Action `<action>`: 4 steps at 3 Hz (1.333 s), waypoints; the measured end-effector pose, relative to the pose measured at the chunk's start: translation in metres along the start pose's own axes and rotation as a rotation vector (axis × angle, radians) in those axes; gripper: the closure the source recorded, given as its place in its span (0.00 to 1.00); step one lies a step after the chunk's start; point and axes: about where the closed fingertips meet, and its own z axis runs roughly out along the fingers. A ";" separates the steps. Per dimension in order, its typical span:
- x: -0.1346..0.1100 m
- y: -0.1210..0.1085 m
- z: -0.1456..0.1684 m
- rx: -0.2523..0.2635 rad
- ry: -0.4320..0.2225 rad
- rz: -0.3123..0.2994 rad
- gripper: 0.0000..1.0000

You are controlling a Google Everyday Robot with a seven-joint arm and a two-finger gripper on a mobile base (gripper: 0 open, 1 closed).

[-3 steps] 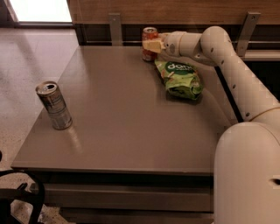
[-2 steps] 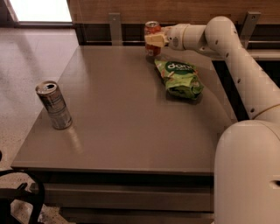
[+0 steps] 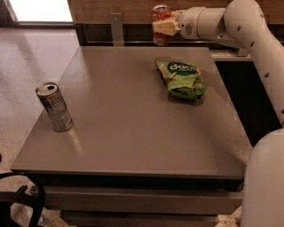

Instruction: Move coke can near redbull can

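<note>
The orange-red coke can (image 3: 160, 14) is clamped in the claw (image 3: 161, 28) at the grey worktop's (image 3: 133, 128) far edge; the slim grey-silver redbull can (image 3: 54, 107) is stood well apart.

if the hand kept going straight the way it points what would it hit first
The hand, shut on the coke can above the far edge of the table, points left in view. Past the can, it would likely meet the pale upright post behind the table, though depth is unclear.
</note>
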 end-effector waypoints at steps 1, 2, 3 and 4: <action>-0.025 0.041 -0.031 -0.035 -0.036 -0.041 1.00; -0.037 0.084 -0.055 -0.065 -0.048 -0.067 1.00; -0.045 0.126 -0.069 -0.128 -0.054 -0.050 1.00; -0.042 0.165 -0.069 -0.202 -0.041 -0.012 1.00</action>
